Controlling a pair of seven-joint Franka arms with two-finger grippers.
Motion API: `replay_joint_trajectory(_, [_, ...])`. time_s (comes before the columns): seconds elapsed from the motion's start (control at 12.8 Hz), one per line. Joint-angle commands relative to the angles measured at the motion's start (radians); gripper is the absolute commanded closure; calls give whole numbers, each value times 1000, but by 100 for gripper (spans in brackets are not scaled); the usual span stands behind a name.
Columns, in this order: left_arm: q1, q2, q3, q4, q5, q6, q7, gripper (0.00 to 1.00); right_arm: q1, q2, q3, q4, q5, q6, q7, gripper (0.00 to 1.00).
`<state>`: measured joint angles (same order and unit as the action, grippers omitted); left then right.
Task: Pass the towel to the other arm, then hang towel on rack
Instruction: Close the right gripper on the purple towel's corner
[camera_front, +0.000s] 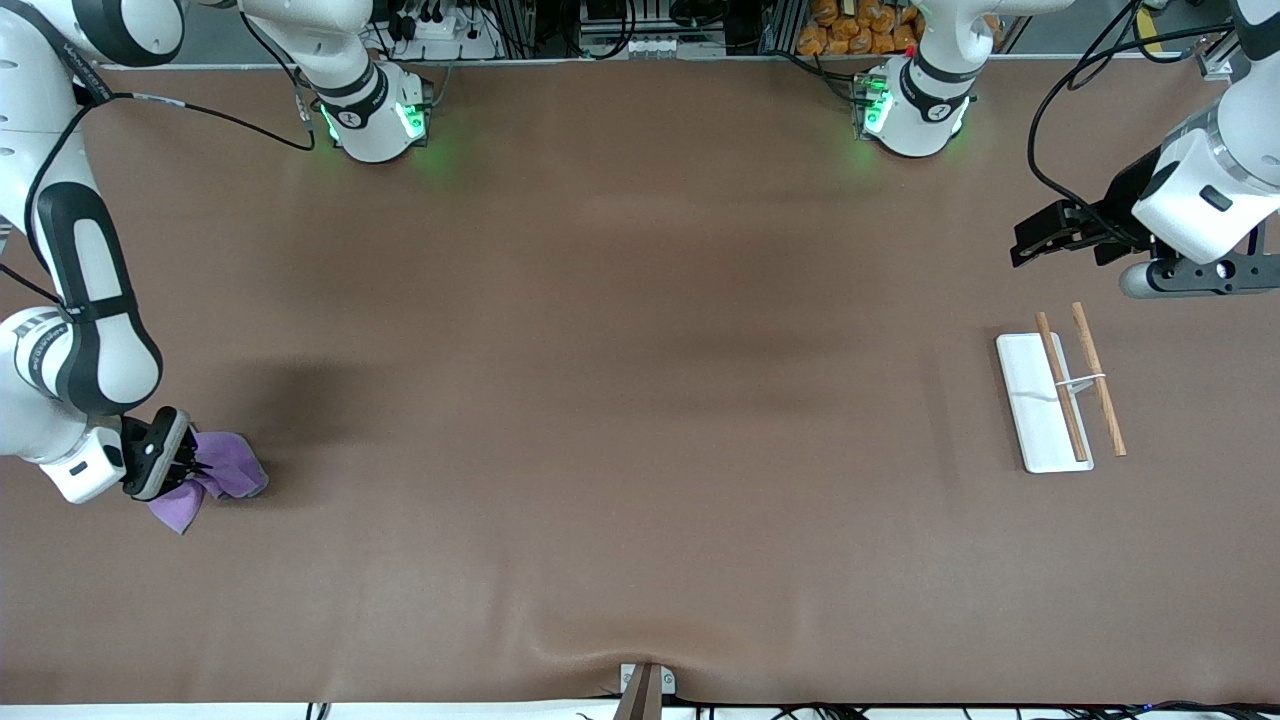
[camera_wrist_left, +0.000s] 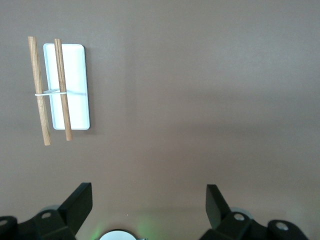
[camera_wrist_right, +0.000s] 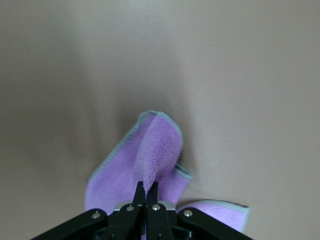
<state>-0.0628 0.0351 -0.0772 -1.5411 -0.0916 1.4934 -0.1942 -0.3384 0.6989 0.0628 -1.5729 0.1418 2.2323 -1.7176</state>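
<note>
The lilac towel (camera_front: 222, 478) lies crumpled on the brown table at the right arm's end. My right gripper (camera_front: 186, 464) is down on it and shut, pinching a raised fold of the towel (camera_wrist_right: 159, 150) between its fingertips (camera_wrist_right: 140, 194). The rack (camera_front: 1040, 400), a white base plate with two thin wooden rods, stands at the left arm's end of the table. My left gripper (camera_front: 1030, 242) hangs above the table a little farther from the front camera than the rack, open and empty. The left wrist view shows its fingers (camera_wrist_left: 79, 202) wide apart and the rack (camera_wrist_left: 75, 85) below.
The brown mat (camera_front: 640, 400) covers the whole table. A small metal bracket (camera_front: 645, 685) sits at the table's front edge, midway along. Both arm bases (camera_front: 375, 120) stand with green lights along the edge farthest from the front camera.
</note>
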Motion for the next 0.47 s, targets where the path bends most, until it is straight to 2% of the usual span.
replay_joint_trajectory(0.0, [0,-3,-1,-7,-16,25,-13,0,16,-30,8,48,15,-159,139,100])
replay_joint_trajectory(0.23, [0,6,-1,-7,-14,33,-13,0,67,-105,6,48,5,-325,419,100])
replay_joint_trajectory(0.39, [-2,9,-1,-8,-14,34,-13,0,102,-142,6,51,5,-371,519,100])
